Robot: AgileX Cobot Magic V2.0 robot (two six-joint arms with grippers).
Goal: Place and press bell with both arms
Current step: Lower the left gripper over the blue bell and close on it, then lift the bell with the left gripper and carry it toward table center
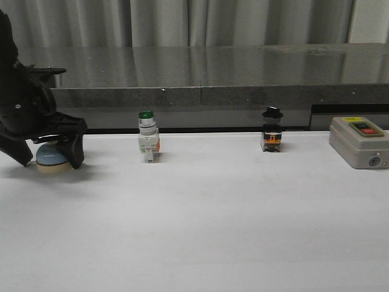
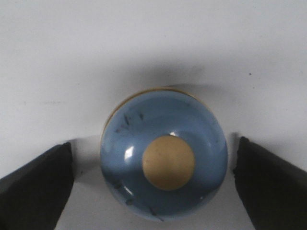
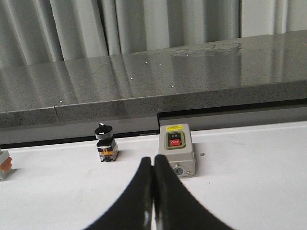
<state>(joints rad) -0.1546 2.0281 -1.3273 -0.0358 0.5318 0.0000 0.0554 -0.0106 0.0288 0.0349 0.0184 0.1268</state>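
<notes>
Small glossy light-blue dome bell [image 2: 163,155] with cream round base and cream top button, resting on the white tabletop [image 1: 200,225], centred between the black fingers of the left gripper [image 1: 50,156]. Fingers [image 2: 36,184] spread to either side of the dome, a sliver of white surface showing in each gap: jaws released, straddling, not clamping. Straddled this way presumably to leave the bell standing squarely upright, button facing up for a press from above. Whether being set down or about to be taken, impossible to tell.

Right gripper [image 3: 153,191] held clear of the work, fingertips pressed together with nothing between them, aimed toward the grey box with red and green buttons [image 3: 176,148]; black-knobbed selector switch [image 3: 106,143] off to one side. Probably parked shut to serve as a blunt pressing tip.

Green-capped white pushbutton switch [image 1: 148,136] standing well apart from the bell.
</notes>
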